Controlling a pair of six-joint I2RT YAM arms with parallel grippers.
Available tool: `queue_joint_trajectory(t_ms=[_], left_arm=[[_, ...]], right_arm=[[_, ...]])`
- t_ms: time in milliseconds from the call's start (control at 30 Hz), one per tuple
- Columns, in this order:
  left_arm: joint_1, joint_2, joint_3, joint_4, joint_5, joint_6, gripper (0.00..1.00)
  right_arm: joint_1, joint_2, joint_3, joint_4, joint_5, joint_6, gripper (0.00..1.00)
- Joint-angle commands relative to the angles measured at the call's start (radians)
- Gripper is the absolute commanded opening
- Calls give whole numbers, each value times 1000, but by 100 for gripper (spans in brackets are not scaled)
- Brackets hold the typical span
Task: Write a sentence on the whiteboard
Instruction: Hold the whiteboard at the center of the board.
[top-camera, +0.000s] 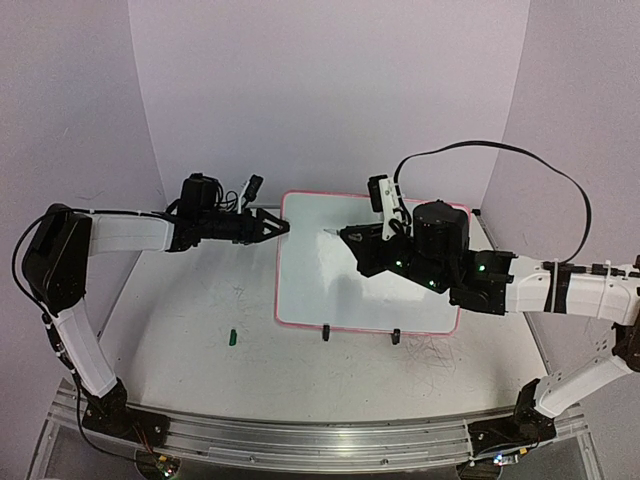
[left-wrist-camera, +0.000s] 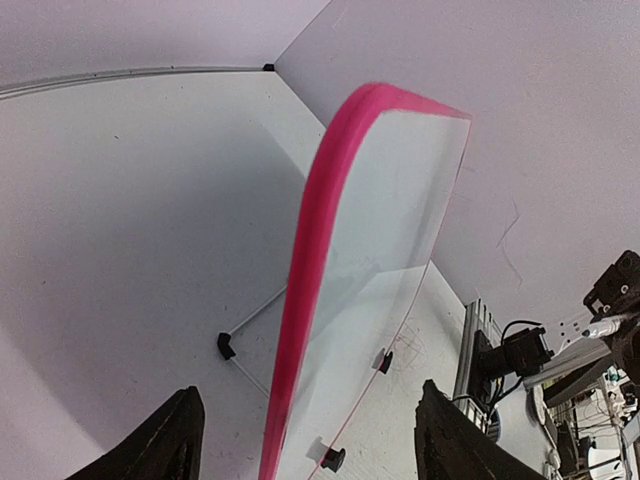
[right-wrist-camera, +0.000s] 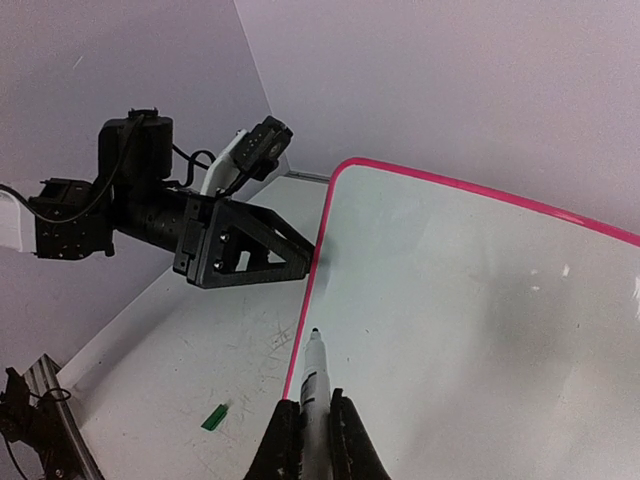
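Observation:
The whiteboard stands propped up mid-table, blank, with a pink frame and two black clip feet on its near edge. My left gripper is open at the board's far-left edge. In the left wrist view the pink edge runs between the black fingers with a gap on both sides. My right gripper is shut on a white marker. The marker's dark tip points at the whiteboard just inside the left frame; I cannot tell if it touches. In the top view the marker is over the board's far-left part.
A small green piece lies on the table left of the board, also seen as the green piece in the right wrist view. White walls enclose the back and both sides. A metal rail runs along the near edge.

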Motion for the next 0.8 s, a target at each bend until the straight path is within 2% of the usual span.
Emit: queue_joint_trajectory(t_ms=[0, 133, 300, 500, 767], left_arm=[[-1, 25, 33, 117, 26, -26, 72], [7, 29, 30, 144, 50, -30, 70], [5, 54, 5, 263, 137, -95, 60], [5, 56, -40, 328, 139, -109, 41], [5, -9, -188, 430, 98, -115, 20]], right_arm=[[7, -36, 0, 41, -2, -10, 0], [7, -47, -13, 41, 0, -6, 0], [7, -42, -11, 41, -1, -7, 0], [9, -39, 0, 38, -13, -7, 0], [25, 9, 43, -2, 11, -24, 0]])
